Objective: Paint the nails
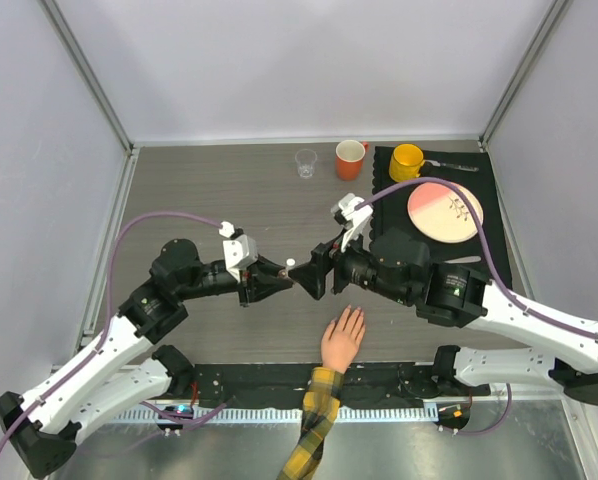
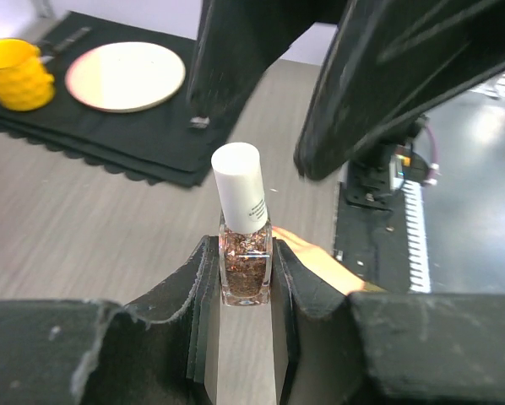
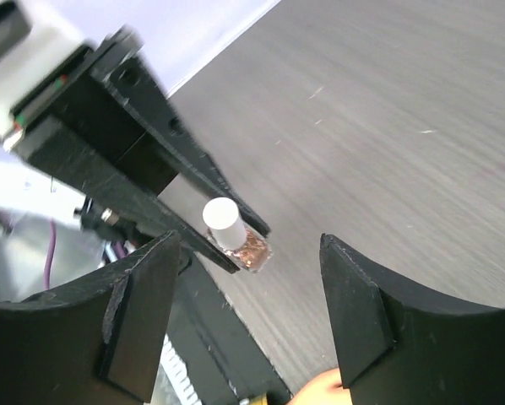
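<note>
Nails (image 1: 351, 313) on fake hand (image 1: 341, 338), left end effector (image 2: 245, 257) clamped on polish bottle (image 3: 240, 239), right end effector (image 1: 311, 272) spread wide

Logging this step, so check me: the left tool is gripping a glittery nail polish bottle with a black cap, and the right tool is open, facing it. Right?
Not quite: the cap is white, not black, as the left wrist view shows. The rest stands: the left tool grips the glittery nail polish bottle, and the right tool is open, facing it.
</note>
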